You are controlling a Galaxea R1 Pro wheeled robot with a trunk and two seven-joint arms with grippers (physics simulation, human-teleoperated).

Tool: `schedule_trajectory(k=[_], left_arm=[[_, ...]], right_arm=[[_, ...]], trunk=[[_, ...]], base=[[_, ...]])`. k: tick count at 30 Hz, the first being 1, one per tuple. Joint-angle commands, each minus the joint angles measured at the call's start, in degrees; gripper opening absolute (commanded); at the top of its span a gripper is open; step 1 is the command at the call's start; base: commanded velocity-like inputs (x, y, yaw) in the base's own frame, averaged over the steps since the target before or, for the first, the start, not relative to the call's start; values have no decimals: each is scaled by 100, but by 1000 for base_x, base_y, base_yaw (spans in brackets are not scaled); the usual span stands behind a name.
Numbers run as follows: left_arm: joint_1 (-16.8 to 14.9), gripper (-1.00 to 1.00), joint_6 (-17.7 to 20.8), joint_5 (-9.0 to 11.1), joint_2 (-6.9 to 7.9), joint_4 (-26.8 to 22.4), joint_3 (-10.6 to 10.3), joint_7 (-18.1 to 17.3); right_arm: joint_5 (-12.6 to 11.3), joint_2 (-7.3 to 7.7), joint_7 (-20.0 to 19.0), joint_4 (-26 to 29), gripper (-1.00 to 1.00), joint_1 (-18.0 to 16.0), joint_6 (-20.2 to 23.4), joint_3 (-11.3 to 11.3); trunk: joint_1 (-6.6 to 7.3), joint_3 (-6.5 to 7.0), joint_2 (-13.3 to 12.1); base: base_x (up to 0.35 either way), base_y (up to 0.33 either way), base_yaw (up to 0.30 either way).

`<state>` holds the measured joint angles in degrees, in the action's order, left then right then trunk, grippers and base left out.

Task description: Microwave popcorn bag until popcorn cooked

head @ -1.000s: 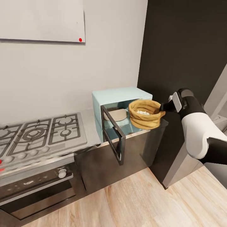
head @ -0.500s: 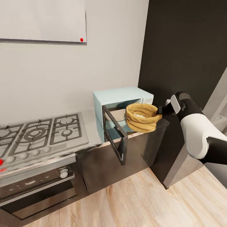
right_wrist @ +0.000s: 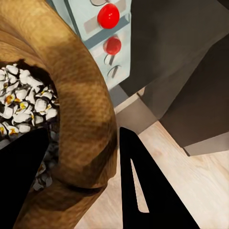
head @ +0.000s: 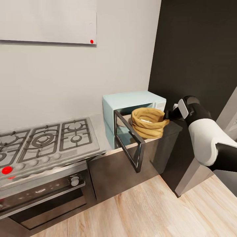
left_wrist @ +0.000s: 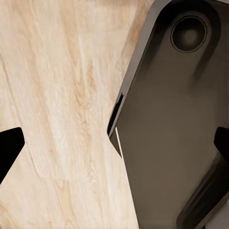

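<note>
One popcorn bag — right gripper's — before microwave.

Honestly there's nothing readable anywhere here, no words, brands or numbers. The microwave panel just has plain red knobs with no markings, and the white board on the wall is blank apart from a red dot.

Grey worktop runs along the wall — gas hob on it, pale blue microwave at the end.
</note>
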<state>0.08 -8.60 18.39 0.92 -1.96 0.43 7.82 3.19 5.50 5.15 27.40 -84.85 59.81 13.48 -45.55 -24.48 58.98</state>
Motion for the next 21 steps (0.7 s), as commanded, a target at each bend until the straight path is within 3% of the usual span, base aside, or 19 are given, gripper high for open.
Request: schedule_trajectory(k=[1, 21], left_arm=[[1, 100, -10, 17, 1, -6, 1, 9], [1, 100, -1, 30, 14, -6, 1, 1]], right_arm=[[24, -5, 6, 3, -100, -5, 19, 32], [49, -4, -5, 10, -100, -5, 19, 32]], trunk=[[0, -5, 4], [0, -5, 4]], base=[[0, 3, 0], [157, 136, 0]])
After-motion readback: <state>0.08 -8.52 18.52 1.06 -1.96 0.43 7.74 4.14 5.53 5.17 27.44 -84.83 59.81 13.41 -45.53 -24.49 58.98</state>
